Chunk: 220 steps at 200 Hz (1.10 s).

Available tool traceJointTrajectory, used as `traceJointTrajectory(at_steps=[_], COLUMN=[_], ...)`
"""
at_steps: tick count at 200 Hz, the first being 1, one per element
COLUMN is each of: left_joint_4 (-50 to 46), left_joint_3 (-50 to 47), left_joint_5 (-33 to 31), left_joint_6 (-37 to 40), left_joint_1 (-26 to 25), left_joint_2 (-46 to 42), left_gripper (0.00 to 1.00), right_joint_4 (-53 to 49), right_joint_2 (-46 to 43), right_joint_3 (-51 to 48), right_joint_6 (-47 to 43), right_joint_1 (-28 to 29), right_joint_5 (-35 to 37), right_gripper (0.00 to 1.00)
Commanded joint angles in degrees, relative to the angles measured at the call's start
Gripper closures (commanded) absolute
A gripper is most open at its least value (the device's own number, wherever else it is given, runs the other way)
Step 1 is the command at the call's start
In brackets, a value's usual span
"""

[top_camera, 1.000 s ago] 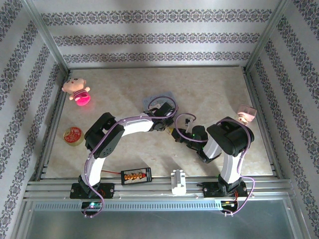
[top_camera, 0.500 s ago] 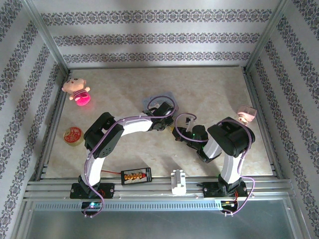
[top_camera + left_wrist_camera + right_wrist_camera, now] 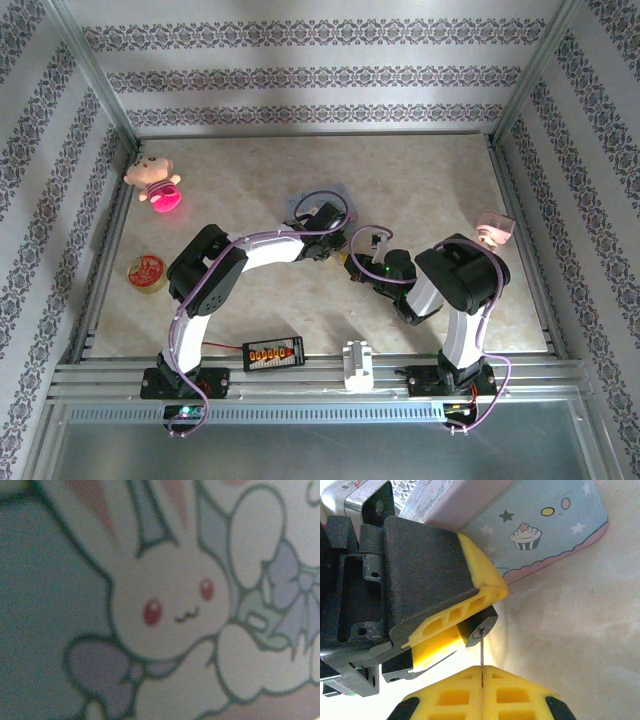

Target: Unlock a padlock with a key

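Observation:
The padlock (image 3: pixel 487 623), small and dark grey with a bright keyhole face, sits pinched between the yellow fingers (image 3: pixel 470 597) of my left gripper (image 3: pixel 479 616). My right gripper (image 3: pixel 482 669) is shut on the key (image 3: pixel 482 655). Its thin blade points sideways, with the tip in the keyhole. In the top view the left gripper (image 3: pixel 338 252) and right gripper (image 3: pixel 354 268) meet at the table's middle. The left wrist view looks close onto the bunny print of the pale blue tin (image 3: pixel 165 610).
The pale blue tin (image 3: pixel 322 203) lies just behind the two grippers, with its cupcake lid (image 3: pixel 545 525) close above the padlock. A pink plush doll (image 3: pixel 153 180) and a round red tin (image 3: pixel 146 272) sit at the left. A pink figure (image 3: pixel 492 228) stands right. A black tester (image 3: pixel 273 353) lies on the front rail.
The right wrist has shifted very slightly. Both grips stay as they were, and the key and padlock remain together.

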Motion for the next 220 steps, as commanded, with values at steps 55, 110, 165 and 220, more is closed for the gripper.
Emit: traceJointTrajectory(at_steps=[55,110,165,220], left_joint_4=[0.9,2.4,3.7,4.0], left_joint_3=[-1.4,-1.9,-2.2,-2.3], left_joint_5=[7.0,7.8,9.7,9.7], left_joint_6=[-1.8,-3.0,-5.3,-5.8], left_joint_1=[-0.3,-0.2,-0.2,-0.2], left_joint_2=[0.3,-0.1,0.9,1.2], left_gripper=[1.00,1.00,1.00,1.00], right_joint_4=[2.7,2.7,2.7,2.6], right_joint_2=[1.5,2.2,3.5,3.0], right_joint_3=[3.6,4.3,4.6,5.3], right_joint_6=[3.1,4.6,6.9,7.7], right_joint_1=[-3.4,-5.6,-6.3,-5.9], right_joint_5=[-6.2,-9.7,-10.2,-10.8], right_gripper=[1.00,1.00,1.00,1.00])
